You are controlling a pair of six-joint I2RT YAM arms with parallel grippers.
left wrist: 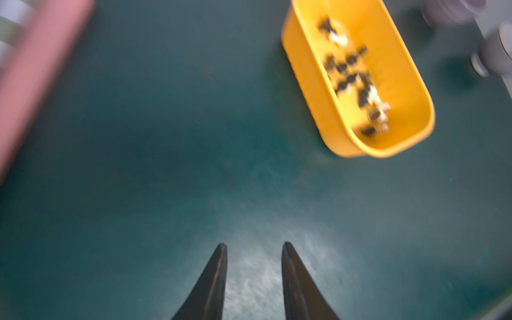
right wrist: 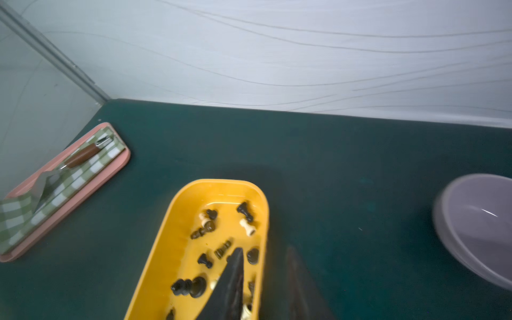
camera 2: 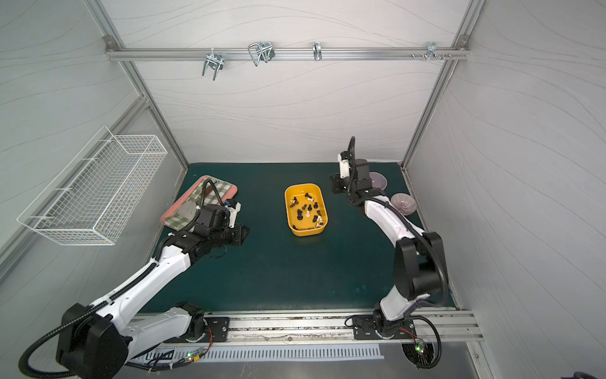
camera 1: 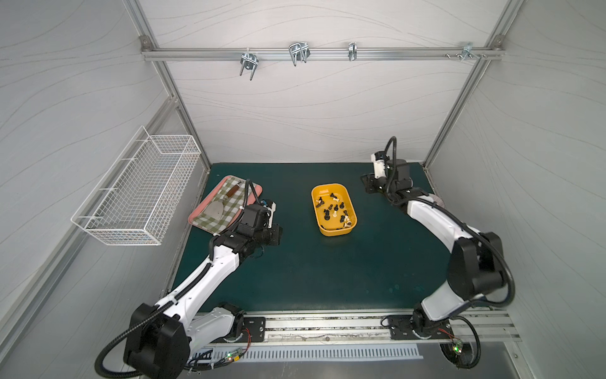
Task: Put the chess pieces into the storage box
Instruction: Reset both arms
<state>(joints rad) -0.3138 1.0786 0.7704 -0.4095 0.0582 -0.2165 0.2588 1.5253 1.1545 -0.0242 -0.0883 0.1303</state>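
Left arm: its black elbow (camera 1: 154, 334) bulges closest to the lens in both top views, at the near left corner.
Right arm: its elbow (camera 1: 475, 262) stands high over the right edge.
Walls: white panels (camera 1: 311, 115) with thin wavy grey lines close in the back and both sides, held in an aluminium frame.
Mat: a dark green mat (camera 1: 311, 269) covers the table, faintly scuffed.
Base rail: a metal track (camera 1: 328, 325) runs along the near edge and carries both arm bases.
Back rail: a crossbar (camera 1: 393, 52) on the back wall carries several metal hooks (camera 1: 298, 52).
Wire basket: a white wire basket (camera 1: 141, 193) hangs on the left wall.
Pink tray: the pink tray (camera 1: 193, 216) lies at the far left of the mat, with a green checked cloth (camera 1: 229, 193) and a brown-handled spatula (camera 1: 216, 208) on it.
Storage box: the yellow storage box (camera 1: 333, 233) sits at the middle of the mat, well apart from the tray.
Bowls: two purple bowls (camera 2: 404, 202) sit by the right edge, partly hidden by the right arm.
Chess pieces: dark and cream chess pieces (camera 1: 334, 210) are scattered inside the storage box, some upright, some lying.
Left gripper: the left gripper (left wrist: 253, 245) is released, with only bare mat between its fingers, over the mat between tray and box.
Right gripper: the right gripper (right wrist: 263, 249) is parted and holds nothing, near the box's far right corner.
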